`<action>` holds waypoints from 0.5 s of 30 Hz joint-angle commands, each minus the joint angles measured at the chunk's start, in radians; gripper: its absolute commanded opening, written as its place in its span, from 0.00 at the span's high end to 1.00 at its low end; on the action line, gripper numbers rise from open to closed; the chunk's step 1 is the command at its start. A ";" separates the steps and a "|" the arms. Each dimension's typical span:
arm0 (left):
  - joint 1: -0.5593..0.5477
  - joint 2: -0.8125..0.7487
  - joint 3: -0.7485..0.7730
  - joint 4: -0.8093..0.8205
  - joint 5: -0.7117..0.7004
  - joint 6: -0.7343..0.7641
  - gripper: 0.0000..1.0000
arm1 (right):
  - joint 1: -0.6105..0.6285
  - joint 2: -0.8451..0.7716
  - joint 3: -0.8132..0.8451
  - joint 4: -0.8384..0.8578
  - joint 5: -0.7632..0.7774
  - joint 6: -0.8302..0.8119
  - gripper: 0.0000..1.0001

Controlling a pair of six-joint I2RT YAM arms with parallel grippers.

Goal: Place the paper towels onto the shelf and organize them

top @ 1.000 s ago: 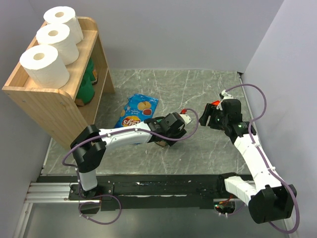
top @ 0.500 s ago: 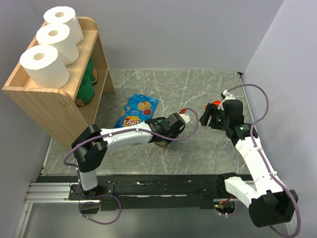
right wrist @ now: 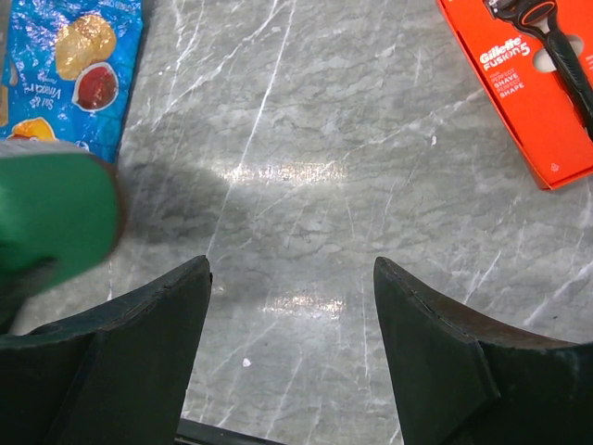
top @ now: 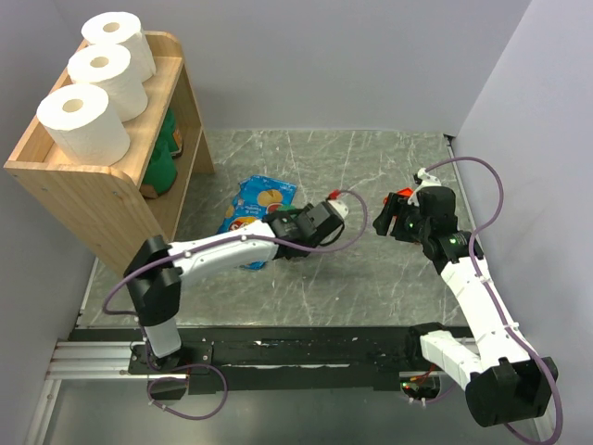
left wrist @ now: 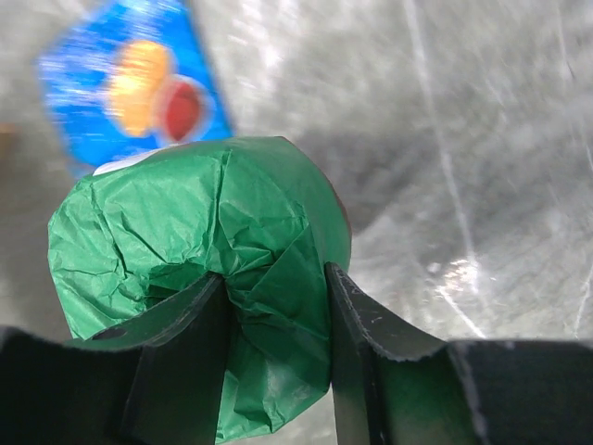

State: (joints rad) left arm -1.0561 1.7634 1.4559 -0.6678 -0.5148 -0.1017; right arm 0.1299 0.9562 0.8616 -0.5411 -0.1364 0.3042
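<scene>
At my left wrist: left gripper pinching a green roll, held over the table near the chip bag.
Right side: right gripper spread, holding nothing, razor pack nearby.
Heading: I judge far-left; shelf lies well apart, left arm nearer.
Roll axis: I cannot tell.
Views: only the overhead view shows white rolls filling the shelf top; the left wrist view shows the grip.

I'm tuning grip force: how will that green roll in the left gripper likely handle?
Probably soft: the green roll dents and creases where the left gripper pinches it, so a firm squeeze may deform it. Likely light for its size, being wrapped paper. Its rounded shape suggests it may roll if set on its side.
</scene>
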 commanded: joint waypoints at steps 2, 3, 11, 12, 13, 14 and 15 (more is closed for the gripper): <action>0.053 -0.142 0.148 -0.134 -0.171 -0.027 0.57 | -0.009 -0.010 0.001 0.024 -0.008 -0.011 0.22; 0.073 -0.153 0.155 -0.148 -0.195 -0.029 0.57 | -0.009 -0.013 -0.001 0.026 -0.009 -0.011 0.22; 0.156 -0.241 0.192 -0.268 -0.329 -0.055 0.58 | -0.009 -0.005 -0.027 0.049 -0.022 -0.007 0.22; 0.175 -0.252 0.189 -0.282 -0.336 -0.061 0.58 | -0.009 -0.002 -0.024 0.047 -0.022 -0.008 0.22; 0.186 -0.262 0.187 -0.288 -0.340 -0.065 0.58 | -0.007 -0.001 -0.021 0.047 -0.022 -0.008 0.22; 0.195 -0.280 0.185 -0.295 -0.340 -0.079 0.58 | -0.009 0.003 -0.018 0.050 -0.025 -0.008 0.22; 0.212 -0.286 0.184 -0.302 -0.338 -0.084 0.57 | -0.009 0.003 -0.018 0.053 -0.026 -0.005 0.22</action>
State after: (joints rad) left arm -0.8814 1.5475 1.6112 -0.9176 -0.7712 -0.1528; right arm 0.1299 0.9558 0.8333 -0.5270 -0.1520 0.3019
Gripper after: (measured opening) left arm 0.444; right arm 0.781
